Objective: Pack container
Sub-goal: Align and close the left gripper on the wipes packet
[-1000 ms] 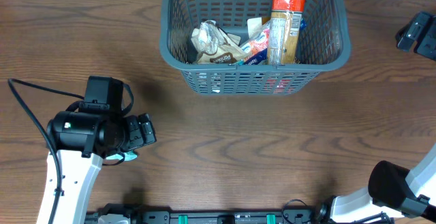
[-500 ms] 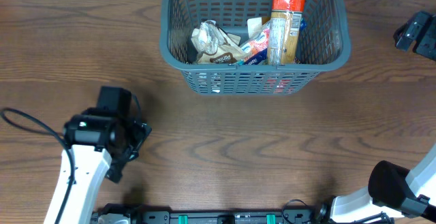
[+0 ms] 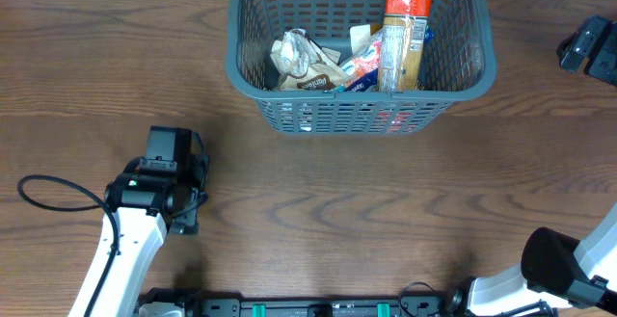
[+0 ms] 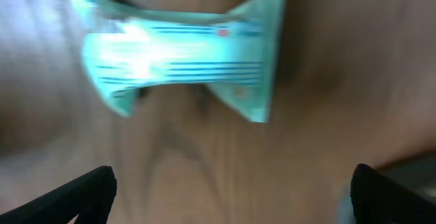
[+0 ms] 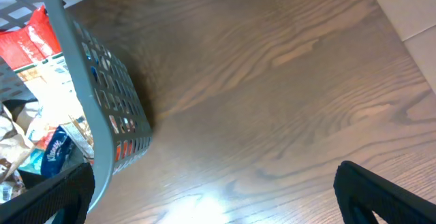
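Note:
The container (image 3: pixel 231 66), a dark grey lattice basket, stands at the back centre and holds several snack packets, among them a tall orange packet (image 3: pixel 405 33) and a crumpled beige one (image 3: pixel 304 57). A teal-and-white striped packet (image 4: pixel 184 60) lies on the wood in the blurred left wrist view, ahead of my left gripper (image 4: pixel 231 197), which is open and empty. In the overhead view the left gripper (image 3: pixel 183 216) is at the front left and the packet is hidden under it. My right gripper (image 5: pixel 218 190) is open and empty, to the right of the basket (image 5: pixel 68 67).
A black cable (image 3: pixel 58 194) loops on the table left of the left arm. My right gripper (image 3: pixel 586 45) sits at the far right edge in the overhead view. Brown wooden tabletop (image 3: pixel 386 201) lies between the arms.
My left arm has moved down and its wrist has swung round from pointing right to pointing at the front edge. The right arm and basket have not moved.

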